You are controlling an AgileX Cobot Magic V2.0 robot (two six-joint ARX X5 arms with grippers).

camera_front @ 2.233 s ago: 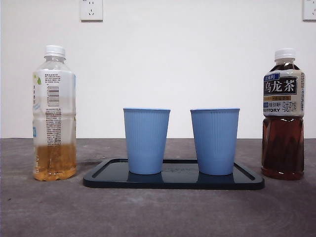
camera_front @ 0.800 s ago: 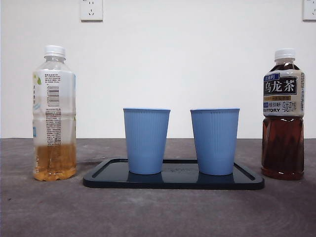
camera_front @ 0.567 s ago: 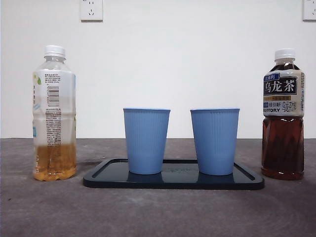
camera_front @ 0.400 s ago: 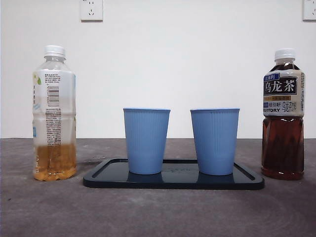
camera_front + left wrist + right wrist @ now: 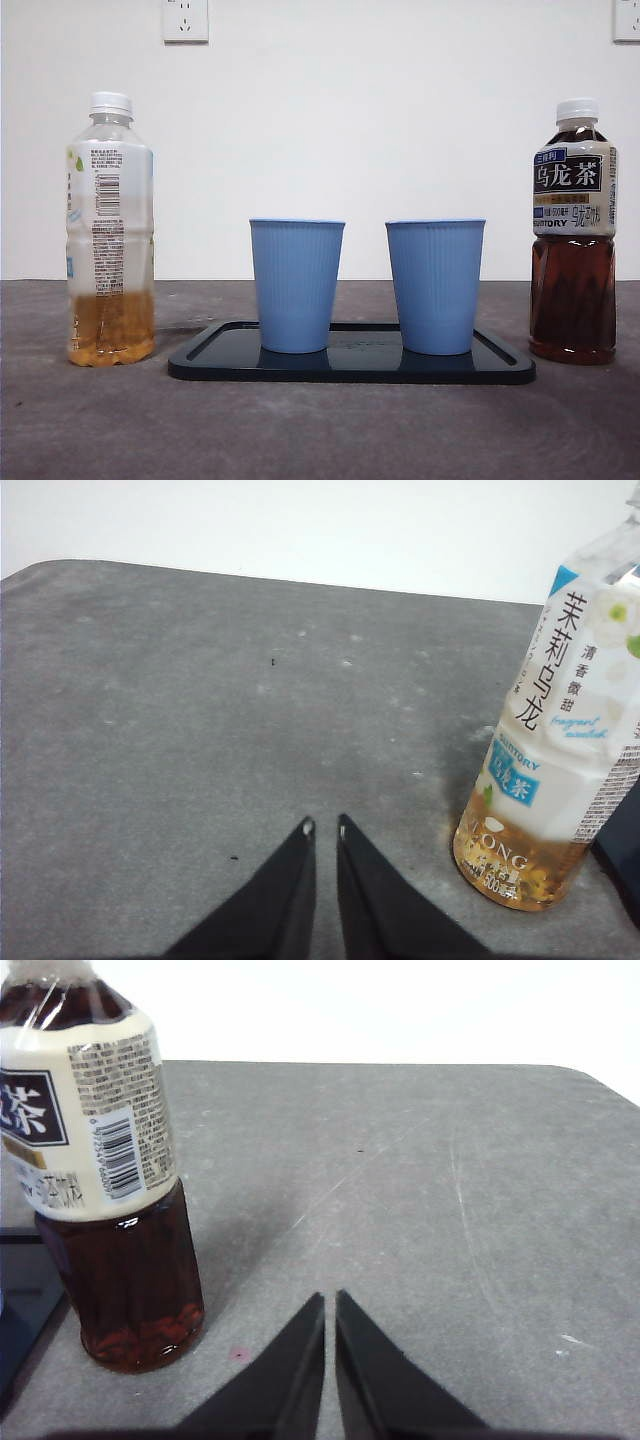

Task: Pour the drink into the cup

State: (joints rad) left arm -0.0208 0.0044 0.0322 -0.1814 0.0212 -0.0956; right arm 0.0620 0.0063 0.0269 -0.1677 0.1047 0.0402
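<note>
- The jasmine tea bottle (image 5: 110, 232) stands capped at the table's left end, a little amber drink in its bottom.
- The left gripper (image 5: 322, 828) hangs beside it, jaws pressed nearly together, holding nothing.
- Two blue cups (image 5: 296, 285) (image 5: 435, 286) stand upright on the dark tray (image 5: 351, 372), centre.
- The oolong bottle (image 5: 573, 232) stands capped at the right.
- The right gripper (image 5: 329, 1302) waits near it, jaws closed and empty.

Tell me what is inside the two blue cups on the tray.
Cannot tell: the low front view shows only the outer walls of the left cup and right cup on the tray; their interiors are hidden.
</note>
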